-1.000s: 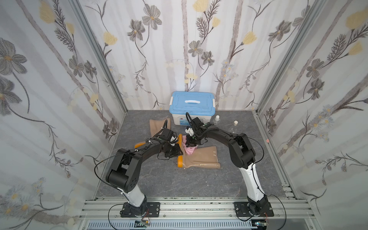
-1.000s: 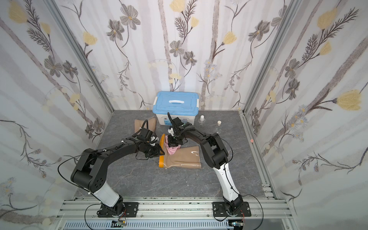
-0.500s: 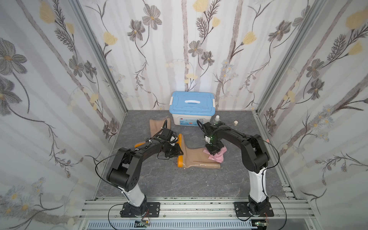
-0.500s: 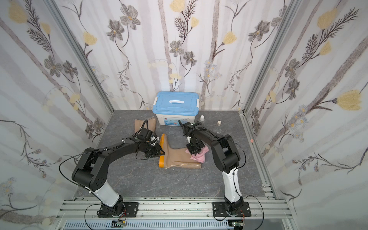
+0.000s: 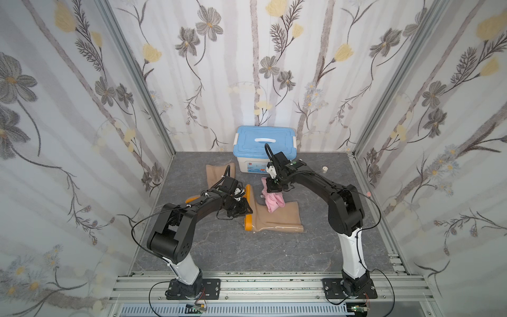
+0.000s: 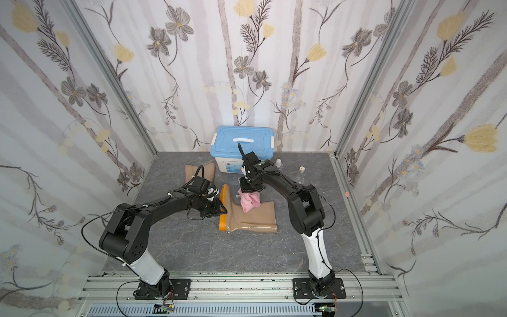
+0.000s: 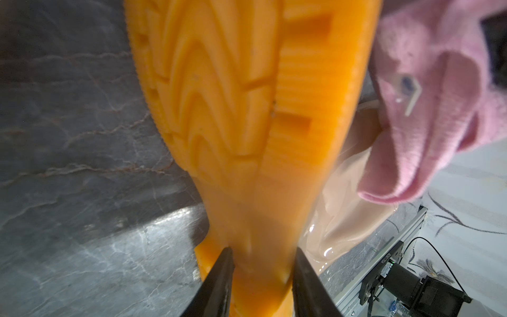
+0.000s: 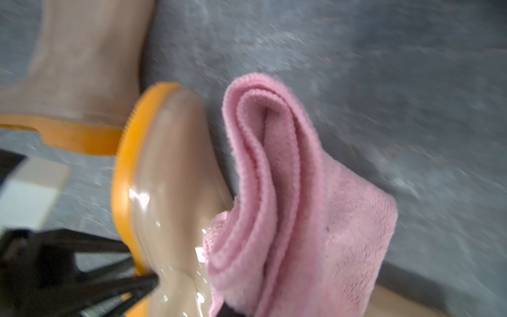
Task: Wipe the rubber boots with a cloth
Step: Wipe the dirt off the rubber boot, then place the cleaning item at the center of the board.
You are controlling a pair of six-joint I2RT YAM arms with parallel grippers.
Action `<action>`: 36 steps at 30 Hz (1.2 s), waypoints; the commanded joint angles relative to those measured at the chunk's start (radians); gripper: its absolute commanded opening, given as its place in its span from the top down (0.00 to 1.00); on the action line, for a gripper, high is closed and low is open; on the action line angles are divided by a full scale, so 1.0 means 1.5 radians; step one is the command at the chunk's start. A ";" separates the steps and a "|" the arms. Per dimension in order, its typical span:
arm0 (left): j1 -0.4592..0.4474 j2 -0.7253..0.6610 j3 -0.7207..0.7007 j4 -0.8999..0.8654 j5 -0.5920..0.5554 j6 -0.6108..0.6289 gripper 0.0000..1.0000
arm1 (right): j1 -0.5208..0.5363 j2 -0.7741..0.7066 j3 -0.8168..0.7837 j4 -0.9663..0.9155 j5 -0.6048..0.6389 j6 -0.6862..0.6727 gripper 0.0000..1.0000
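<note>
One of the rubber boots (image 5: 277, 219) lies on its side mid-floor, orange sole (image 5: 248, 208) facing left. My left gripper (image 5: 241, 210) is shut on that sole; in the left wrist view its jaws (image 7: 263, 263) clamp the sole (image 7: 233, 109) from both sides. My right gripper (image 5: 273, 188) is shut on the pink cloth (image 5: 273, 201), which hangs bunched onto the boot's foot and ankle. The right wrist view shows the folded cloth (image 8: 288, 192) beside the glossy toe (image 8: 170, 192); its fingertips are hidden by the cloth. The other boot (image 5: 216, 174) lies back left, partly behind my left arm.
A blue-lidded box (image 5: 264, 142) stands against the back wall, just behind my right wrist. Small bottles (image 6: 301, 170) stand on the floor at the back right. Papered walls close three sides, and a metal rail (image 5: 260, 285) runs along the front.
My right gripper carried the cloth right along the boot's shaft, then back left to the foot. The left gripper has kept its hold on the sole.
</note>
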State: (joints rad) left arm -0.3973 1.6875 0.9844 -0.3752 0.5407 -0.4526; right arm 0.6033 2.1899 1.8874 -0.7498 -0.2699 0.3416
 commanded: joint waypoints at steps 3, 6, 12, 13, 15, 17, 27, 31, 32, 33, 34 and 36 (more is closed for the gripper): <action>0.000 0.000 -0.007 -0.011 -0.041 -0.004 0.63 | 0.046 0.074 0.084 0.018 -0.119 0.014 1.00; 0.000 0.000 -0.007 -0.011 -0.042 -0.005 0.63 | 0.074 0.052 0.040 -0.019 -0.132 -0.030 1.00; 0.001 0.004 -0.002 -0.012 -0.046 -0.008 0.63 | 0.100 -0.071 -0.188 -0.039 -0.160 -0.062 1.00; 0.001 0.004 -0.002 -0.013 -0.047 -0.008 0.63 | 0.100 -0.091 -0.228 -0.039 -0.162 -0.061 1.00; 0.001 0.001 -0.003 -0.015 -0.050 -0.008 0.63 | 0.099 -0.135 -0.309 -0.044 -0.157 -0.059 1.00; 0.002 -0.001 -0.003 -0.016 -0.051 -0.008 0.63 | 0.095 -0.168 -0.372 -0.051 -0.148 -0.057 1.00; -0.011 -0.028 0.098 -0.155 -0.161 0.009 0.58 | -0.164 -0.412 -0.476 -0.143 0.043 -0.056 1.00; -0.015 -0.045 0.144 -0.194 -0.196 0.013 0.57 | -0.260 -0.440 -0.486 -0.174 0.129 -0.069 1.00; -0.016 -0.050 0.153 -0.202 -0.205 0.014 0.57 | -0.281 -0.442 -0.491 -0.176 0.158 -0.069 1.00; -0.016 -0.056 0.160 -0.206 -0.213 0.015 0.56 | -0.298 -0.444 -0.498 -0.176 0.191 -0.071 1.00; -0.016 -0.060 0.165 -0.208 -0.218 0.016 0.56 | -0.312 -0.444 -0.505 -0.173 0.221 -0.073 1.00; -0.016 -0.065 0.173 -0.207 -0.220 0.018 0.56 | -0.341 -0.436 -0.516 -0.164 0.285 -0.072 1.00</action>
State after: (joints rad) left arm -0.4217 1.6024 1.2259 -0.6388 0.2657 -0.4435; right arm 0.1299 1.5326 1.1294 -0.9668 -0.0372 0.2455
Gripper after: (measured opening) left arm 0.437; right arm 0.077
